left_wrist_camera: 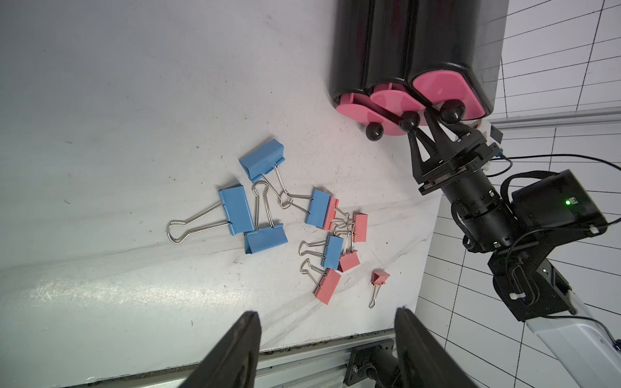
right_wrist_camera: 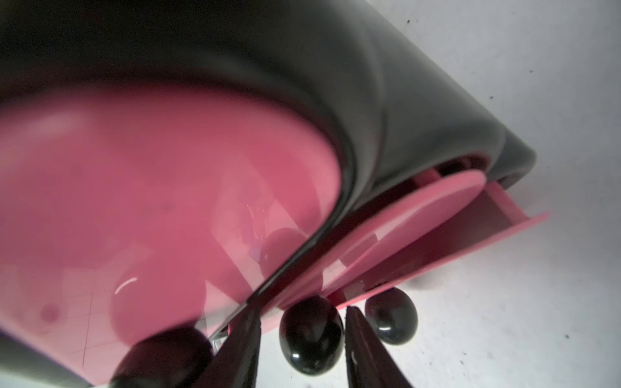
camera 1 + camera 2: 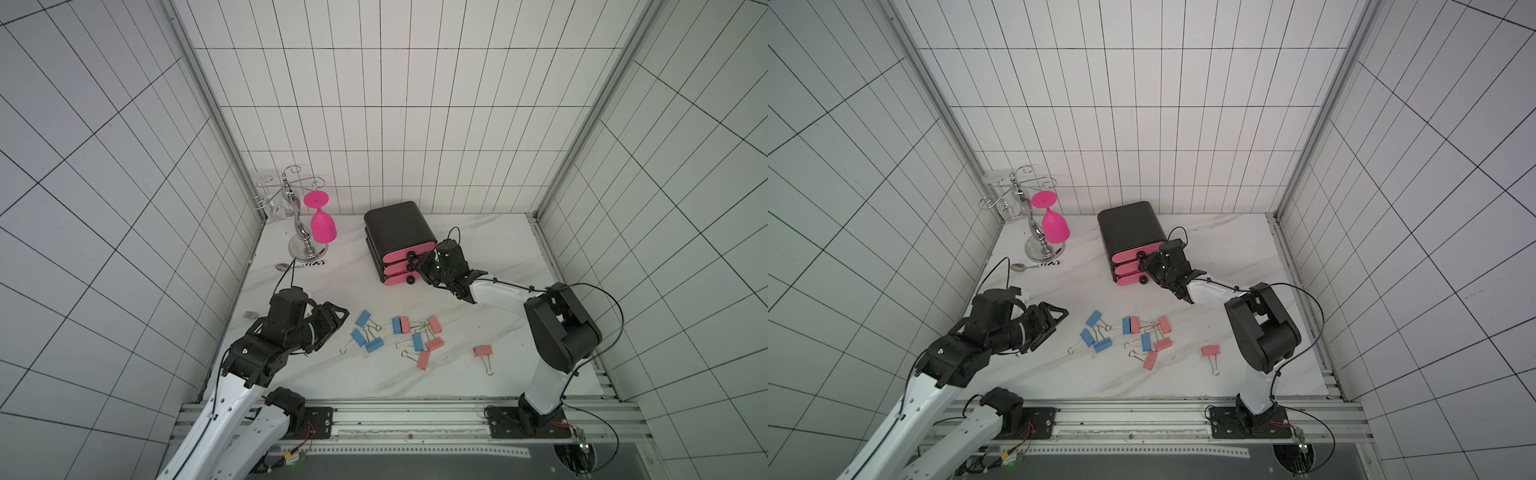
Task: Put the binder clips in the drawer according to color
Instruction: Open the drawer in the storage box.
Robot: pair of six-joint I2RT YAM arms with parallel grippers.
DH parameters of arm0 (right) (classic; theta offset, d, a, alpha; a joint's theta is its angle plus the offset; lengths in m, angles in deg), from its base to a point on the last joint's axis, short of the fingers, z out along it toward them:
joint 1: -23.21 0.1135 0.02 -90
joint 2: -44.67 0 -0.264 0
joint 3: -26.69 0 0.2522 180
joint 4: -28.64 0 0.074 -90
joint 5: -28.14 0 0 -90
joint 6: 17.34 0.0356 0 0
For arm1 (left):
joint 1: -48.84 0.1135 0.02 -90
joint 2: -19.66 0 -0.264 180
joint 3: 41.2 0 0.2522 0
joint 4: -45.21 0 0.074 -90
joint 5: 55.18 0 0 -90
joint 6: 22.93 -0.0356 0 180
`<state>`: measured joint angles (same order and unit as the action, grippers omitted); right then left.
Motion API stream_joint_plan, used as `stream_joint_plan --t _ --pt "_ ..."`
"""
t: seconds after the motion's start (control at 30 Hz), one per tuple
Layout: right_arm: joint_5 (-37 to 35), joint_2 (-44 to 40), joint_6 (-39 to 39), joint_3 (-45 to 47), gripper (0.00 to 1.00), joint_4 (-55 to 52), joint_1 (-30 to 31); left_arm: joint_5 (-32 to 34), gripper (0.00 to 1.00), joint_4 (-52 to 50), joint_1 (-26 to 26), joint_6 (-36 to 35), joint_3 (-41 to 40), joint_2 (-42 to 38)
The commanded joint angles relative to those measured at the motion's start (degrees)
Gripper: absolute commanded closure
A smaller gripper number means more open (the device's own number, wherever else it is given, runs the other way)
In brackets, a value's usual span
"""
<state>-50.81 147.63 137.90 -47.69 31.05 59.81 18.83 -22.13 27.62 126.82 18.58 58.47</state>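
Observation:
The drawer [image 3: 399, 226] [image 3: 1129, 226] is a black chest with three pink fronts and stands at the back of the table. Its lowest front sticks out a little and the middle one [image 2: 420, 208] is slightly ajar. My right gripper [image 3: 417, 266] [image 2: 300, 309] reaches in from the right, open, with its fingers on either side of the middle knob [image 2: 311, 336] [image 1: 409, 121]; one side shows a thin gap. Blue binder clips [image 3: 363, 318] [image 1: 237, 210] and pink ones [image 3: 434, 324] [image 1: 327, 285] lie scattered mid-table, and one pink clip [image 3: 483, 351] lies apart. My left gripper [image 3: 332, 330] [image 1: 326, 311] hovers left of them, open and empty.
A silver glass rack [image 3: 305, 245] with a pink goblet [image 3: 322, 224] hanging upside down stands at the back left. A spoon [image 3: 282, 266] lies in front of the rack and a fork [image 3: 251, 316] by the left wall. A metal rail [image 3: 415, 415] runs along the table's front edge.

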Motion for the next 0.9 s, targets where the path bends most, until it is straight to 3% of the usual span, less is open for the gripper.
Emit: stream_joint_plan --t 0.0,0.87 --pt "-0.33 1.84 1.71 0.68 0.57 2.92 -0.48 -0.26 0.33 0.01 0.38 -1.39 0.43 0.05" --pt "0.88 3.99 5.29 3.67 0.54 8.42 0.32 -1.00 0.33 0.58 0.56 -1.81 0.74 1.88"
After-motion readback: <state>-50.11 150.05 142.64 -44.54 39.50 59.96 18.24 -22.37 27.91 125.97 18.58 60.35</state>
